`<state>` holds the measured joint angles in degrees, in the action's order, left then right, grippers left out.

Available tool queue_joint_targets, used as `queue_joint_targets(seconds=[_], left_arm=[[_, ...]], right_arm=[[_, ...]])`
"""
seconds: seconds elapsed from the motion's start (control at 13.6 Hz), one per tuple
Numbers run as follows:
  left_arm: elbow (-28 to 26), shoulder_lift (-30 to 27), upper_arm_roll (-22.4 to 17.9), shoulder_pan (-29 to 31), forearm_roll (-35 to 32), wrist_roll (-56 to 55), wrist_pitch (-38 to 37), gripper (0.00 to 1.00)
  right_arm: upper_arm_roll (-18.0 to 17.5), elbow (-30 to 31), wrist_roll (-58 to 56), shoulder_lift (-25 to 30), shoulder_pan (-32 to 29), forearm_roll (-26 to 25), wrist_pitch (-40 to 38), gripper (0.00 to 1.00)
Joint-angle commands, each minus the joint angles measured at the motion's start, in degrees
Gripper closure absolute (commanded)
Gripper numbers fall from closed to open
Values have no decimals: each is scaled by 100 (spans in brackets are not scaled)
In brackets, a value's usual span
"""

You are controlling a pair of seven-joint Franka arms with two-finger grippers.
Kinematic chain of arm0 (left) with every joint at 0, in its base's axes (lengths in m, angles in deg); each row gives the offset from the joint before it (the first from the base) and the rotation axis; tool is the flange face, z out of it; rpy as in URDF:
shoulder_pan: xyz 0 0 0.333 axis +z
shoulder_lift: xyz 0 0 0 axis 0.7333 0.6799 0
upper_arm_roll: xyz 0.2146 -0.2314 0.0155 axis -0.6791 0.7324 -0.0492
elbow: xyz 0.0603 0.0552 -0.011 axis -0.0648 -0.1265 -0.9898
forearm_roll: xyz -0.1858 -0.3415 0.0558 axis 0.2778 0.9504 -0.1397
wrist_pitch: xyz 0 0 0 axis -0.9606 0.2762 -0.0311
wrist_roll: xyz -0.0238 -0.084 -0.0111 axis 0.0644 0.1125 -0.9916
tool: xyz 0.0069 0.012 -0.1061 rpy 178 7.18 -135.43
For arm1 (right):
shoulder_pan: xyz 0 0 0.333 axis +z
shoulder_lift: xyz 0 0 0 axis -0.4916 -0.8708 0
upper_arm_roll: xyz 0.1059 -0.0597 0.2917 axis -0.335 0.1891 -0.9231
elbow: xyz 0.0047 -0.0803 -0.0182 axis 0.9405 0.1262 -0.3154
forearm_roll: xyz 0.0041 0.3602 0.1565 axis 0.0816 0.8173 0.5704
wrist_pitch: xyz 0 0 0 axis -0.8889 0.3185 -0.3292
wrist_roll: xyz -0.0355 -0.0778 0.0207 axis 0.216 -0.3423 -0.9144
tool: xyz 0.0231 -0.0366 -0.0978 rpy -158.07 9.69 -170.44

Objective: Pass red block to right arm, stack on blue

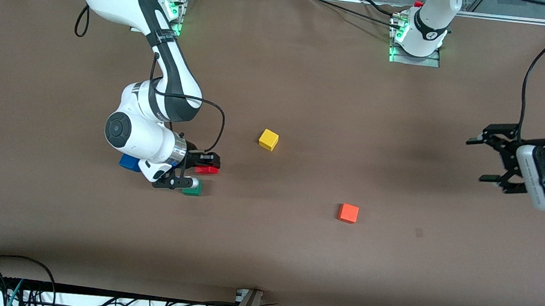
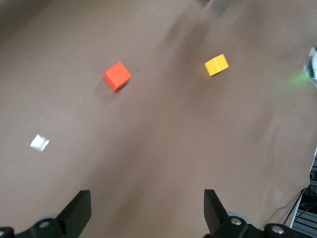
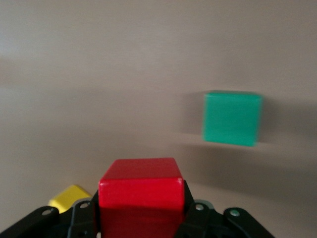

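Clamping the red block level, the right gripper hangs near the green cube; left gripper gapes.

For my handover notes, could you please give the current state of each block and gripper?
red block: held in right gripper, off the table
blue block: on table, partly hidden under right arm
green block: on table
yellow block: on table
orange block: on table
left gripper: open, empty, waiting

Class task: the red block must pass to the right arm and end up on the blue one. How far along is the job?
Done: the handover; the right gripper is shut on the red block, and the left gripper waits open and empty. In hand: carrying it near the blue block. Left: placing it on top and releasing.
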<state>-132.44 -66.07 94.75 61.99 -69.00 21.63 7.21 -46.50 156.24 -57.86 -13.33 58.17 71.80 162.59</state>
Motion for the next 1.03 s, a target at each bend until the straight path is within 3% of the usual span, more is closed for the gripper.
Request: queue_joint_targets(seconds=[0.0,0.15,0.51,0.66,0.81,0.96], left_arm=[[-158,-466,102,-111,-649,-887,-151,0],[-167,-642,111,-304,-1000,-1441,-283,0],[-369,-1091,119,-752,-1669,-2865,-363,0],[-683,-1379,102,-1068,-2002,-3506,-302,0],[-992,-1574,76,-1263,-2249,-4009,-161,0],[-1403,-1705,-21,-1254,-2259,-4019,293,0]], right_arm=[[231,14,87,299,45,-1016,-508,100],[388,32,61,466,36,-1494,-904,100],[1038,215,-571,537,28,-1706,-1214,99],[1302,260,-712,467,-16,-1996,-1013,99],[1338,522,-686,449,-78,-1970,-697,99],[1338,1276,-660,545,-95,-1961,258,99]])
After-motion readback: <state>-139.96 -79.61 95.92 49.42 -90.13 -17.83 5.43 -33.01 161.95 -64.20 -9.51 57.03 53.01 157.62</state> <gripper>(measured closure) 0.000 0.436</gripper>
